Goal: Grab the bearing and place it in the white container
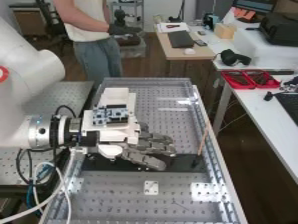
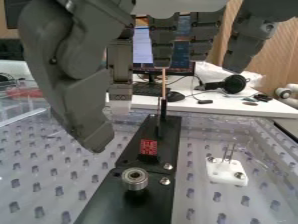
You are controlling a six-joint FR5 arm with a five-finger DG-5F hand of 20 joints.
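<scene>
One arm point(image 1: 30, 72), mine, comes in from the left of the high view, its wrist held low and level, so that my robot hand point(image 1: 153, 145) reaches toward the right over the black plate point(image 1: 183, 162). I have the robot hand open: the thumb point(image 2: 76, 95) hangs well apart from the fingers point(image 2: 203, 32), which are loosely extended, and there is nothing in the gap. The back of the robot hand is turned up, with a blue circuit board point(image 1: 110, 115) on it.

The bearing point(image 2: 135, 179) sits on a short dark post on the plate, apart from my thumb and fingers. Farther right along the plate are a small red piece point(image 2: 148, 147) and, toward the right end, an upright thin stick point(image 1: 203, 137), tilted a little in the high view.

I see no clear hollow in the small white block point(image 1: 151, 188); it lies flat on the perforated table point(image 1: 113, 200), on the near side of the plate and apart from it, with two thin pins standing up from it. Two red trays point(image 1: 237, 87) lie side by side on the white desk point(image 1: 266, 107) at the far right, with dark items in them, too small to name.
</scene>
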